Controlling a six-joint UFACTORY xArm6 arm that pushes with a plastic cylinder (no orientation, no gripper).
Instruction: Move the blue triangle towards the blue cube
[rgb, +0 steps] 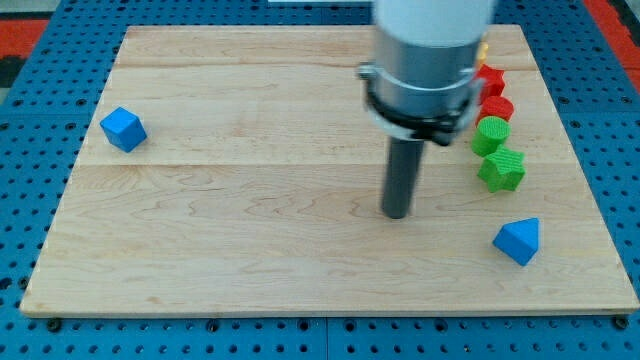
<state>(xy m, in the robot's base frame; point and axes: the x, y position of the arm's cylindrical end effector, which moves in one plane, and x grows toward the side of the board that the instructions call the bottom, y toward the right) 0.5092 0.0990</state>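
my tip (397, 213) has no fingers to judge. the blue triangular block (517, 241) sits right of it; circle behind, then push left across the wooden tabletop (250, 220) toward the blue cube-shaped block (123, 129).

On the wooden board (250, 250): two blue blocks, one cube (123, 129) and one triangle (518, 241); two green blocks (491, 134) (502, 169); two red blocks (489, 82) (496, 107); one partly hidden yellow block (483, 47).

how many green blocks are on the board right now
2, both near the view's right edge: a round green block, and just below it a star-like green block. The arm covers part of that cluster, so another could be hidden.
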